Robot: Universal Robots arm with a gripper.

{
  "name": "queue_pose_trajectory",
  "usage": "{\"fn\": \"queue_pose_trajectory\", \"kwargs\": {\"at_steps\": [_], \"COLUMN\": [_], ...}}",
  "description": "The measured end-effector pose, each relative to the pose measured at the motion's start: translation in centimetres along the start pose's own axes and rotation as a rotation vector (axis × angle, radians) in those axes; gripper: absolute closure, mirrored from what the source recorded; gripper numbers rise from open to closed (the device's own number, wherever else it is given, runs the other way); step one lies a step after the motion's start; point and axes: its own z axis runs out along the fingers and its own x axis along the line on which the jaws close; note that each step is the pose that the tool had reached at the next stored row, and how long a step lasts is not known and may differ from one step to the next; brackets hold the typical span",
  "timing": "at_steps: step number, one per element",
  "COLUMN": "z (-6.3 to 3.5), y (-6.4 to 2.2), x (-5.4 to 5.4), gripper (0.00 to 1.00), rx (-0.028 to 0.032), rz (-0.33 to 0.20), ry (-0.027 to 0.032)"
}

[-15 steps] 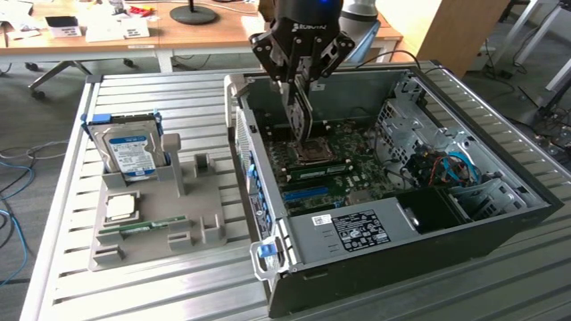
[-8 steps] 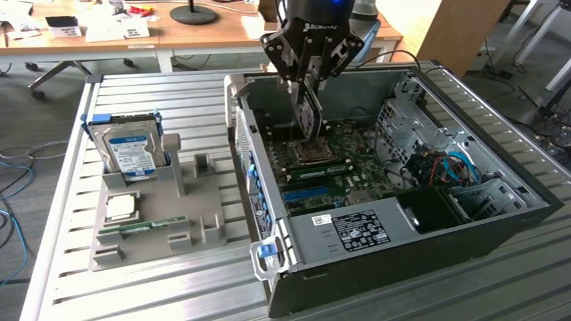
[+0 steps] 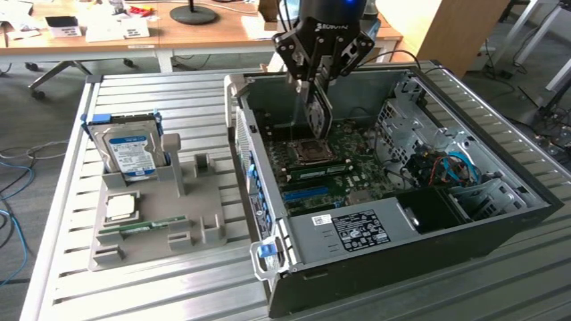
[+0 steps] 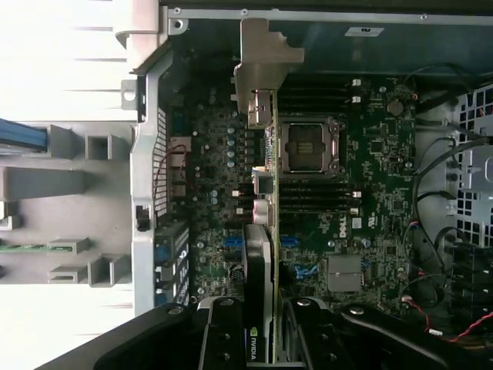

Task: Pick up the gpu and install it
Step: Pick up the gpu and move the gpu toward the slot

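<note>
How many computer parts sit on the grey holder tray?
3 on the grey holder tray: a silver hard drive with blue label upright at its far end, a pale square chip mid-tray, a narrow green RAM stick nearer the camera. Others may hide behind its posts.

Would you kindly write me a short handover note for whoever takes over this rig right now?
Pincer: shut on the gpu, gripping its upper end; the card hangs on edge.
Where: the gpu is inside the open computer case, above the motherboard, close to the CPU socket. The hard drive stands in the grey parts holder at the exterior view's left.
Done: gpu picked up and brought into the case.
Left: the card does not look seated in a slot, so the install is open.
</note>
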Motion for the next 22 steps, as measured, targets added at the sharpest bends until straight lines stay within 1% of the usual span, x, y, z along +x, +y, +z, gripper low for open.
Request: {"fn": "queue_pose_trajectory", "kwargs": {"at_steps": [10, 16, 22], "z": [0.05, 0.08, 0.11], "y": [0.08, 0.13, 0.18], "x": [-1.9, -3.2, -4.2], "gripper": [0.73, 0.73, 0.73], "rx": [0.0, 0.0, 0.0], "rz": [0.0, 0.0, 0.0], "ry": [0.0, 0.0, 0.0]}}
